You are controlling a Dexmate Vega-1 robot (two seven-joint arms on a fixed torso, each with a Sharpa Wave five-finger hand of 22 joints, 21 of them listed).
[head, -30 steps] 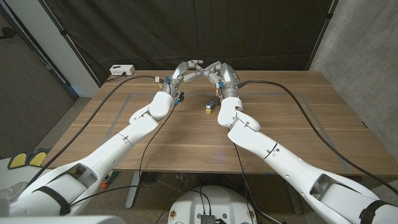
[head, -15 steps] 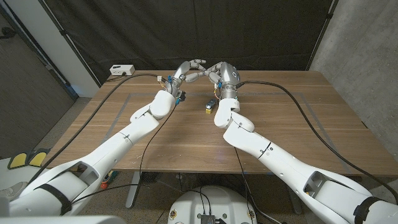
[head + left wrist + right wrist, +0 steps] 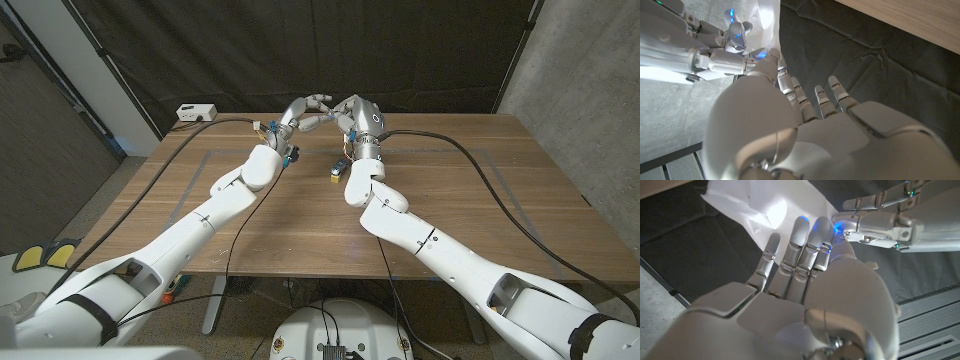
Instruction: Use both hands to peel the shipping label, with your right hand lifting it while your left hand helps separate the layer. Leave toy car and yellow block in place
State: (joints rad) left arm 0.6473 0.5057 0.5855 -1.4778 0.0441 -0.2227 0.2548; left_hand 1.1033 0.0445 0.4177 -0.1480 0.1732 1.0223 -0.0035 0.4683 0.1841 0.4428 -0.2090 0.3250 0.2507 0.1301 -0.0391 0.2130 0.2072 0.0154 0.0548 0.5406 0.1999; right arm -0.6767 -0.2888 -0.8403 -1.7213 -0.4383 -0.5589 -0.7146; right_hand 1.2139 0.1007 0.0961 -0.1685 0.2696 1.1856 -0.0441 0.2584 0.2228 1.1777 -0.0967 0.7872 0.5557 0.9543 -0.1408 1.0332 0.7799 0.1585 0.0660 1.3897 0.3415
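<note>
Currently, both hands up at the far table edge, meeting on the label.

label: white sheet [image 3: 765, 212], crumpled, held in the air between the two hands over the table's far edge, at 12 o'clock from the toy car; also seen in the left wrist view [image 3: 767, 22] as a pale strip.

right hand: [image 3: 358, 118] raised above the far edge, fingers [image 3: 802, 240] stretched along the label's face, thumb side closed against it; it has hold of the sheet. Also shows in the left wrist view [image 3: 715, 55].

left hand: [image 3: 300, 110] raised, fingertips meeting the right hand's at the label. In its own wrist view [image 3: 805, 120] the thumb side reaches to the sheet while the other fingers [image 3: 837, 92] stand straight and apart. Pinching or only touching: cannot tell. Also shows in the right wrist view [image 3: 880, 220].

toy car: small dark thing [image 3: 342, 162] on the table, at 6 o'clock from the joined hands, just beside the right forearm.

yellow block: [image 3: 336, 179] touching or just beside the toy car, at its 6 o'clock.

table: wooden [image 3: 500, 190], arms come in from the near corners, black cables run across it to each wrist.

white box: [image 3: 195, 113] on the table's far left corner, at 10 o'clock from the toy car.

backdrop: black curtain [image 3: 250, 50] behind the table.
</note>
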